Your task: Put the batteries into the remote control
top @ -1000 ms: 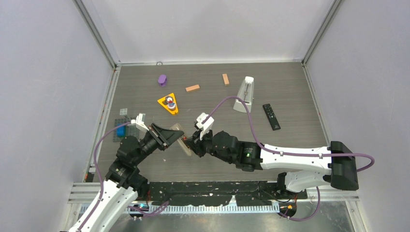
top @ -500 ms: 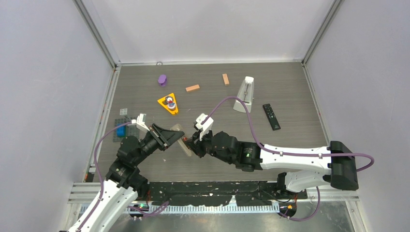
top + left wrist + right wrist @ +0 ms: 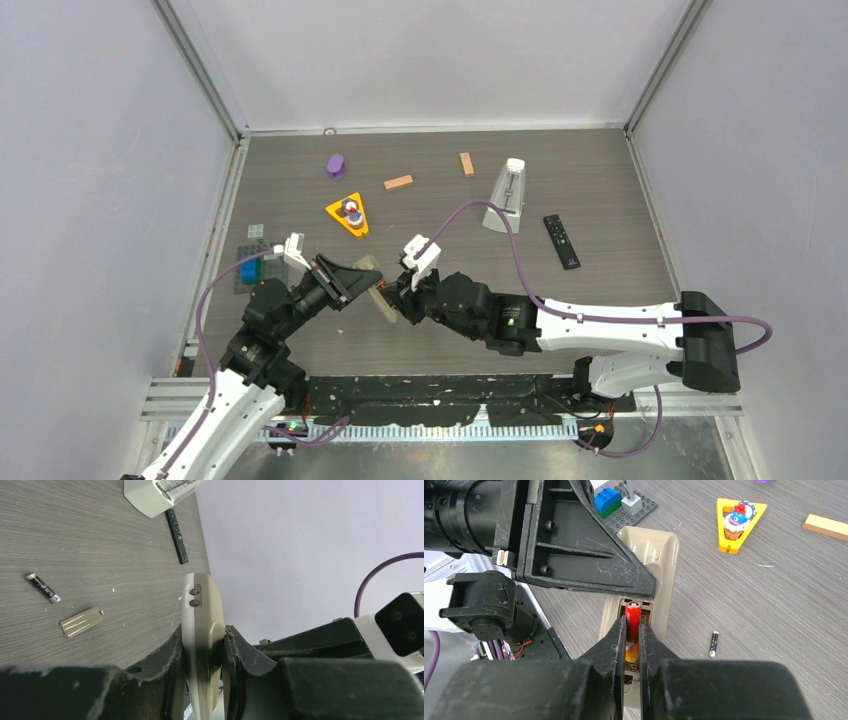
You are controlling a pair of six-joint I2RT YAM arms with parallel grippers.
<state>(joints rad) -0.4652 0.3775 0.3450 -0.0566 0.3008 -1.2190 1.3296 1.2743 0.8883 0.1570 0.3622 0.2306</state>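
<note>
Battery (image 3: pixel 632 611) still pinched in right claw (image 3: pixel 632 626), remote (image 3: pixel 659 550) unmoved

Bright even light, soft shadows, fgd blurry

A dark grey, wood-grain tabletop (image 3: pixel 600 170) filled the middle of the top view. Plain, pale lavender-grey walls closed it in: a back wall (image 3: pixel 430 60) at 12 o'clock, a left wall (image 3: pixel 90 200) at 9 o'clock and a right wall (image 3: pixel 760 150) at 3 o'clock. Slanting aluminium frame posts (image 3: pixel 198 68) marked the far corners at 11 and 1 o'clock. At 6 o'clock lay a scuffed black base plate (image 3: pixel 450 388) and a ribbed metal rail (image 3: pixel 450 430). The light was soft and even.
</note>
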